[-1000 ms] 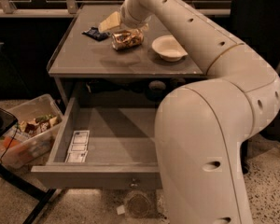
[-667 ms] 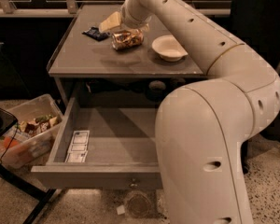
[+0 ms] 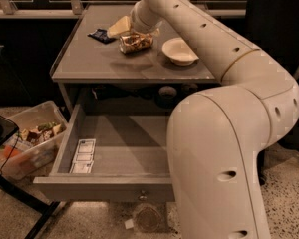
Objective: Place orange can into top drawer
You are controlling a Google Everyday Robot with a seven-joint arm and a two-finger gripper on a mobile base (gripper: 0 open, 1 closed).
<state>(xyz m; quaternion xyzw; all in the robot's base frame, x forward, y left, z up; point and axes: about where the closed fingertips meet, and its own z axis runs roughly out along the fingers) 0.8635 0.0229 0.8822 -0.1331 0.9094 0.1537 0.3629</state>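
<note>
The orange can [image 3: 136, 42] lies on its side at the tip of my gripper [image 3: 133, 35], over the back middle of the grey table [image 3: 89, 63]. The gripper comes down on the can from above and is open. The can casts a shadow on the tabletop just in front of it. The top drawer [image 3: 104, 188] stands pulled out below the tabletop, with its small knob [image 3: 142, 195] on the front panel. My big white arm covers the drawer's right side.
A cream bowl [image 3: 178, 50] sits right of the can and a dark blue packet [image 3: 100, 35] to its left. A white blister strip [image 3: 83, 156] lies at the drawer's left. A plastic bin [image 3: 27, 143] of clutter stands on the floor at left.
</note>
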